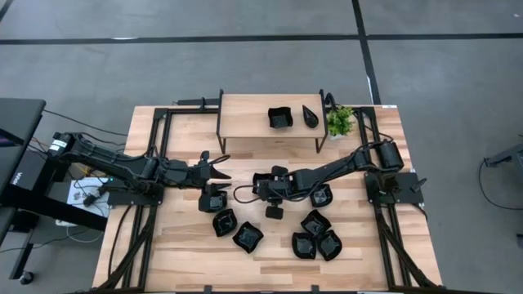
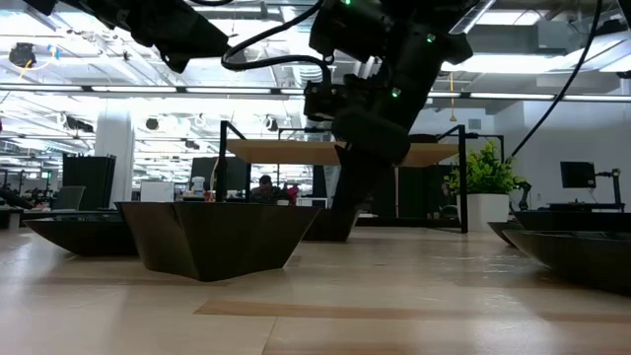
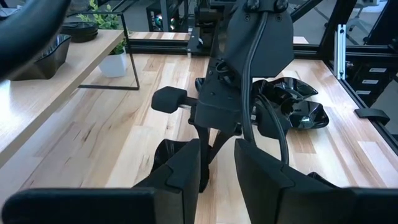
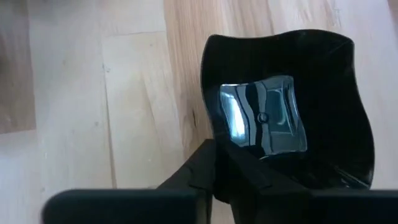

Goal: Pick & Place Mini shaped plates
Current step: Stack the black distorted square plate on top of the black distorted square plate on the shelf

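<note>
Right wrist view | right gripper [image 4: 214, 180] clamped on square plate [image 4: 292, 106] rim | judged light, rigid, glossy-slippery, breakable; rim is best held | left gripper [image 3: 217, 171] parted, empty.

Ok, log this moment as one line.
right gripper: closing on rim of square black dish, mid-table | left gripper: waiting beside it | shelf: two dishes

I'm seeing even, bright overhead light; ceiling strip lights [image 2: 296, 89] are glaring behind the silhouetted arms in the low view. A black dish [image 4: 292, 106] is mirroring a pale highlight in the right wrist view. Near fingers [image 3: 186, 174] are blurring in the left wrist view.
</note>
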Controlling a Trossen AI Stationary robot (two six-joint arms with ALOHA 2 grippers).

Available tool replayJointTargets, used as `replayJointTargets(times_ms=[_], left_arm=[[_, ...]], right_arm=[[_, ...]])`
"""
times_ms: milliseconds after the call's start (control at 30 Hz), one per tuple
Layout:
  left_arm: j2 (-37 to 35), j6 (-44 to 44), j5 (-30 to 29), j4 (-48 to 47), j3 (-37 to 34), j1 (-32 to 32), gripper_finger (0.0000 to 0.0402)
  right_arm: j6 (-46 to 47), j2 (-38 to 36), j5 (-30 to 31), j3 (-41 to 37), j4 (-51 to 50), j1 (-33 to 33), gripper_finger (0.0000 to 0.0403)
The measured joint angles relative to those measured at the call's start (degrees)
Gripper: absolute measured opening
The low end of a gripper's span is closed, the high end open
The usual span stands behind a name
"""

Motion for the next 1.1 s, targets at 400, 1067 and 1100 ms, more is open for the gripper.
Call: replayJointTargets(times_ms=[400,1067,1100], left_arm=[[0.0,0.0,-0.01,-0.07,0.0,-0.01,0.0102],[0.0,-0.17,-0.01,0.04,0.0,0.0,0.0102],[0.0,-0.17,-0.01,0.02,0.0,0.0,0.0102]], right_arm=[[2.05,-2.74,2.3,2.65,-4.5,0.0,0.0003],[-13.23,-25.09,15.86,14.37,-25.24,-4.15,0.0],[-15.94,-25.6,15.87,14.45,-25.07,-5.53,0.0]])
